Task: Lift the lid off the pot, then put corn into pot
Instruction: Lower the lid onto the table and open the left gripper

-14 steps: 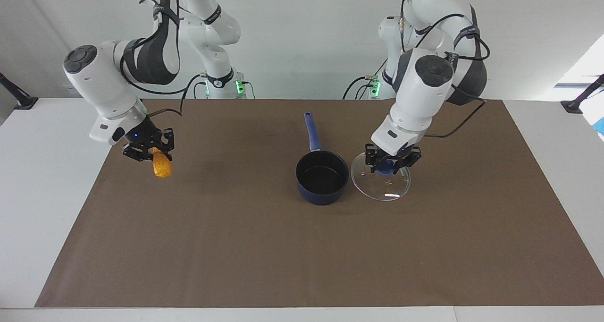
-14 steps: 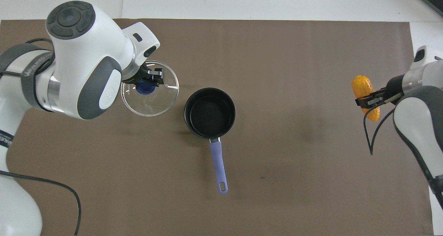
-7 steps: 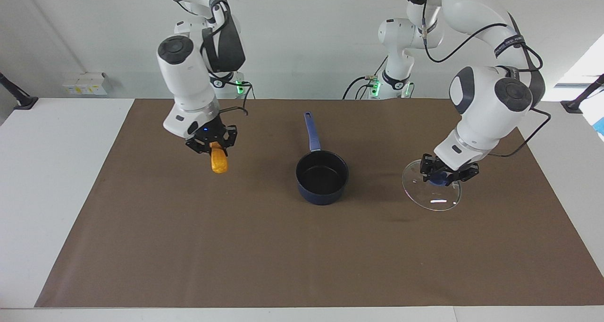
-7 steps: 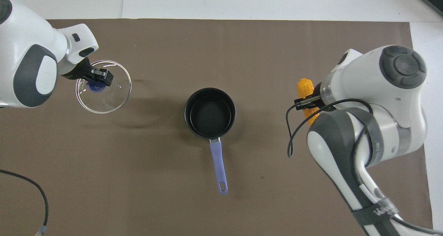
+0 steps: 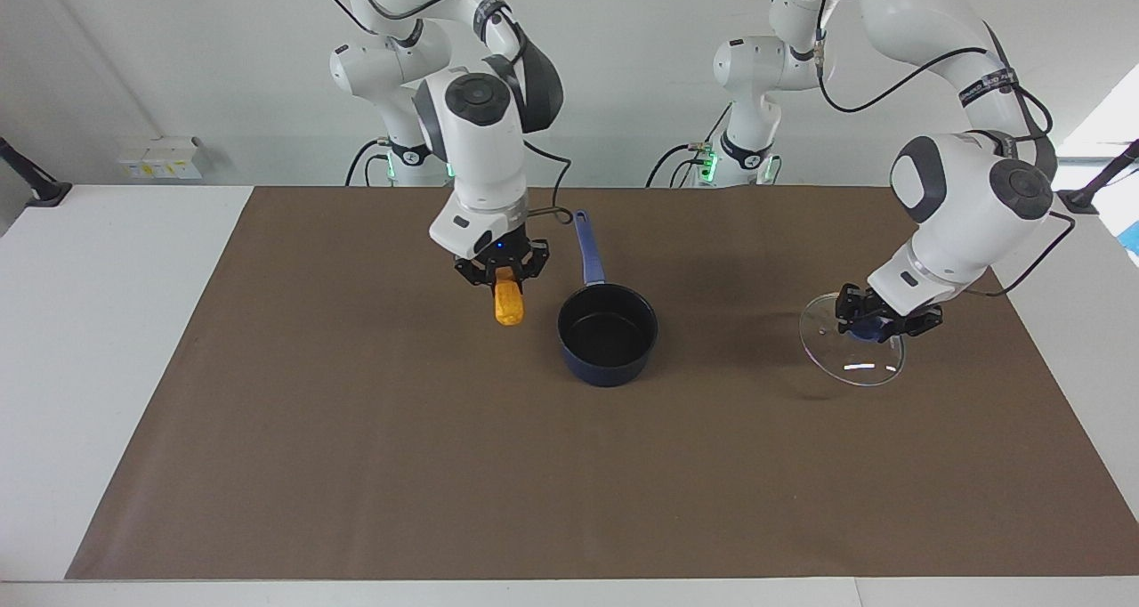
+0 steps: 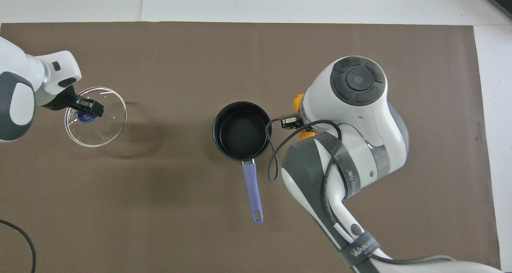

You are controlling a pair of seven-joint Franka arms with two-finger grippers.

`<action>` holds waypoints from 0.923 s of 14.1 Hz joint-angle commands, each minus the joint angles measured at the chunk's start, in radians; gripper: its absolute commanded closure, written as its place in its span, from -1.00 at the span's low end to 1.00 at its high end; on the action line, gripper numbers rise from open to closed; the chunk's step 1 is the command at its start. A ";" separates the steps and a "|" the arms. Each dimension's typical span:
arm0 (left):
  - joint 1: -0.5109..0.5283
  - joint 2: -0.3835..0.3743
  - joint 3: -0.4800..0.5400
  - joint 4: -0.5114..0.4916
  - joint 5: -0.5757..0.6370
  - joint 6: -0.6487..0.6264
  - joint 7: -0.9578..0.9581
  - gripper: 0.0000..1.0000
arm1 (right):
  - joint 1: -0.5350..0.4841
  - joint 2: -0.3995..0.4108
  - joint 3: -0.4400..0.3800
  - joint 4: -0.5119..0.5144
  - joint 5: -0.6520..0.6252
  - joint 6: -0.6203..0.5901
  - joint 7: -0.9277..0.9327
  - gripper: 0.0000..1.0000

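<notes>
We see the tabletop (image 5: 107, 340) under a wide brown mat (image 5: 356, 465) that covers most of it; the pot (image 5: 608, 333) stands upright near the middle of the mat, lidless, its black inside bare; its long handle (image 5: 587, 246) runs straight toward the robots' edge of the tabletop, so the pot's long axis lies from the robots' edge to the edge farthest from them. The lid (image 5: 852, 351) is off the pot and well apart from it, toward the left arm's end of the tabletop; it hangs tilted, above the mat, casting a shadow below it; the left end effector (image 5: 885, 320) is clamped on its blue knob (image 6: 85, 117). The corn (image 5: 509, 303) is the smallest thing here; it hangs with its long axis nearly level, its middle pinched in the closed right end effector (image 5: 501, 267), one rounded end pointing toward the edge farthest from the robots; it is just beside the pot, toward the right arm's end of the tabletop, not over the pot's opening; from overhead the right arm hides most of the cob.
</notes>
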 commanded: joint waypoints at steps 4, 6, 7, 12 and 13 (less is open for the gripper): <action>0.115 -0.130 -0.010 -0.265 -0.011 0.125 0.113 1.00 | 0.053 0.242 0.077 0.280 0.015 -0.030 0.210 1.00; 0.137 -0.145 -0.010 -0.318 -0.011 0.152 0.124 1.00 | 0.061 0.319 0.079 0.361 0.015 -0.019 0.232 1.00; 0.140 -0.161 -0.008 -0.353 -0.011 0.187 0.130 1.00 | 0.064 0.334 0.079 0.366 0.016 -0.006 0.237 1.00; 0.156 -0.172 -0.008 -0.452 -0.011 0.318 0.161 1.00 | 0.064 0.347 0.085 0.325 0.027 0.050 0.235 1.00; 0.152 -0.170 -0.010 -0.452 -0.011 0.318 0.161 0.71 | 0.062 0.347 0.085 0.309 0.029 0.057 0.223 1.00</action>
